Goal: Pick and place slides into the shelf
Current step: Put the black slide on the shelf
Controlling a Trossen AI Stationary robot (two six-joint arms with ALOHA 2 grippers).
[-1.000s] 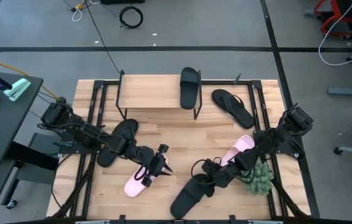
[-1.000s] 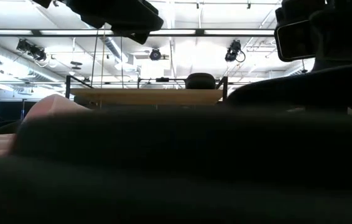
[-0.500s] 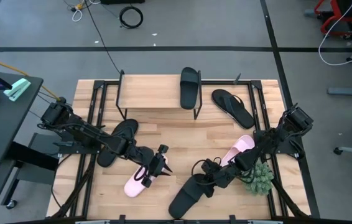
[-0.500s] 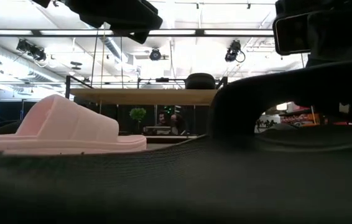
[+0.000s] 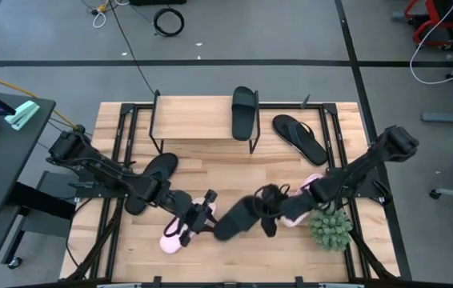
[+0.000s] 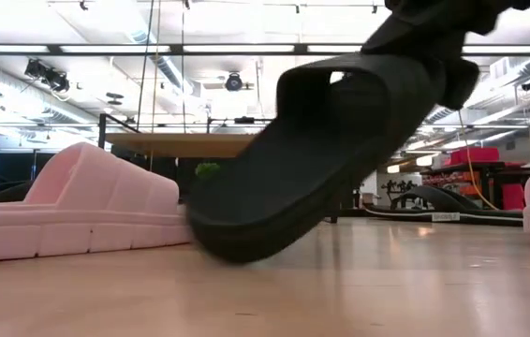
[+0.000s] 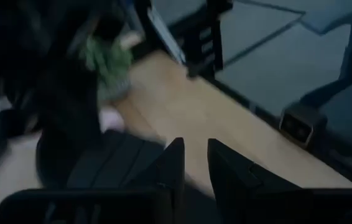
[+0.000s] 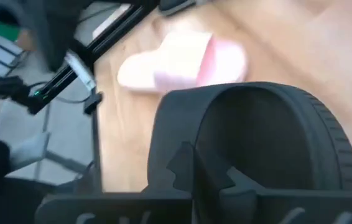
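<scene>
My right gripper (image 5: 265,206) is shut on a black broad-band slide (image 5: 237,218) above the middle of the table. My left gripper (image 5: 202,214), open by a narrow gap (image 7: 193,149), hovers over the far end of a pink slide (image 5: 170,236) that lies flat on the table. The second pink slide (image 5: 294,214) lies partly under the right arm. The other black slide (image 5: 244,112) rests flat on the shelf's top board (image 5: 194,116). One thong flip-flop (image 5: 298,138) lies right of the shelf, and another (image 5: 150,180) lies under the left arm. My right gripper holds the black slide at its raised end, by the broad band (image 6: 368,75). The gripper itself hides the exact place of contact. It comes from above, slanting in from the table's right. The slide is tilted, and its lower end (image 6: 237,239) hangs close over the table.
A spiky green plant ball (image 5: 328,230) sits near the right arm, at the table's near right. The shelf stands at the far edge. Bare wood (image 5: 234,172) lies between the shelf and the grippers. Black frame rails (image 5: 118,136) run along the table's sides.
My right gripper has risen and moved toward the table's left and away from the near edge. It has taken the black slide with it. The slide lay flat by the near edge and is now lifted and tilted over the middle of the table.
</scene>
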